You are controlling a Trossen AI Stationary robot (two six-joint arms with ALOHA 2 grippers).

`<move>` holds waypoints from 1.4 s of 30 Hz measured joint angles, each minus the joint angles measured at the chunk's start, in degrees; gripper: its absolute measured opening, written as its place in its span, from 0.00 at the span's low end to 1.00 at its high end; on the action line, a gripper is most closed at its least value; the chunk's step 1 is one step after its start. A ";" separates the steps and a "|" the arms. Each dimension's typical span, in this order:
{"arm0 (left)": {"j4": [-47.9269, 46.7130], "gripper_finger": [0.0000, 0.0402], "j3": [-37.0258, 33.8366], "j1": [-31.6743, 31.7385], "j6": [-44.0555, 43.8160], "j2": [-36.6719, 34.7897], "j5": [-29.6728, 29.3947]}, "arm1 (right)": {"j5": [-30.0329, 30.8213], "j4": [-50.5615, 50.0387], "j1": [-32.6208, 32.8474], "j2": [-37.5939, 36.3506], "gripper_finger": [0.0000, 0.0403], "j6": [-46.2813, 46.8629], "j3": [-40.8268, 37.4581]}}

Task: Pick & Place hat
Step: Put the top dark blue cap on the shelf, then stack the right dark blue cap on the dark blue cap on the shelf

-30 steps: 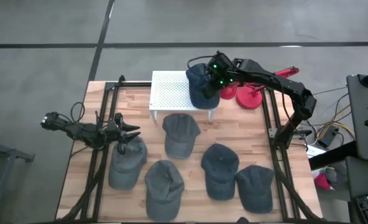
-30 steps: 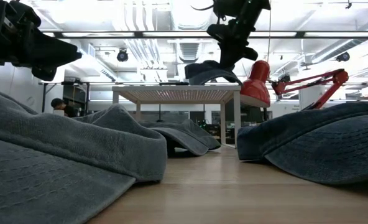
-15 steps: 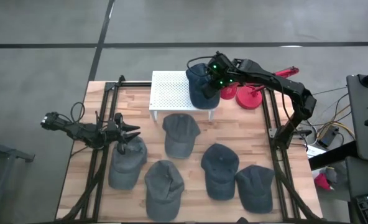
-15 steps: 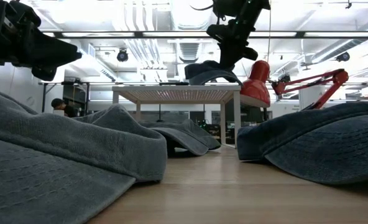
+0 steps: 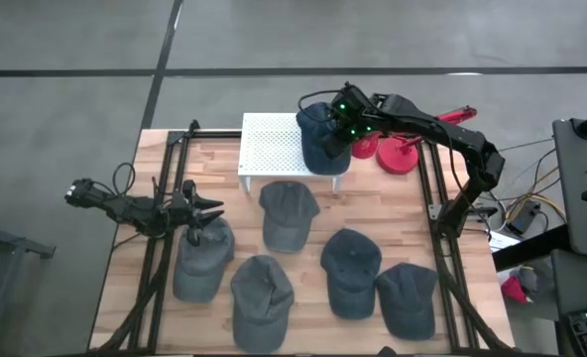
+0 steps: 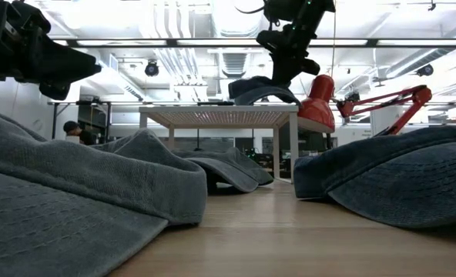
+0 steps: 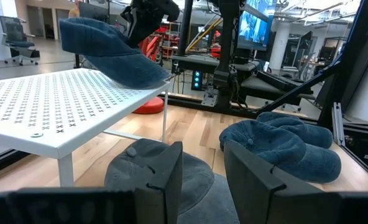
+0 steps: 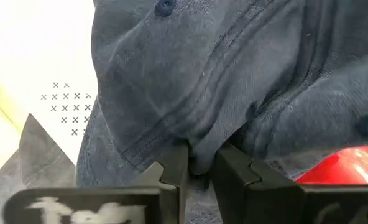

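A dark blue hat (image 5: 320, 137) lies on the right end of the white perforated stand (image 5: 272, 147); it also shows in the low view (image 6: 259, 88) and the left wrist view (image 7: 112, 50). My right gripper (image 5: 345, 127) (image 8: 200, 169) is shut on its crown. My left gripper (image 5: 210, 209) (image 7: 202, 180) is open and held level at the table's left, by the far end of a grey hat (image 5: 202, 260) (image 7: 156, 168) that lies flat on the table. My right gripper pinches a raised fold of the blue hat's crown (image 8: 196, 152) between its two fingers (image 8: 173, 169), reaching down at a slant from the table's far right. The hat's underside rests on the stand's top (image 6: 228, 114), its brim toward the stand's near edge, at the right corner.
Several more grey and blue hats lie on the wooden table: one near the stand (image 5: 288, 214), others toward the near edge (image 5: 262, 293) (image 5: 351, 268) (image 5: 408, 299). A red desk lamp (image 5: 403, 154) stands right of the stand. Black frame rails (image 5: 435, 213) run along both sides.
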 joint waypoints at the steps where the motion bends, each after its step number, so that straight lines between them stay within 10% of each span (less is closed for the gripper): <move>1: 0.00 0.30 0.00 0.00 0.02 0.00 0.00 | 0.04 -0.02 0.00 0.00 0.17 0.00 0.00; 42: 0.00 0.30 -0.04 -0.01 0.02 0.02 0.00 | 0.21 -3.39 0.02 -1.73 0.52 0.02 0.00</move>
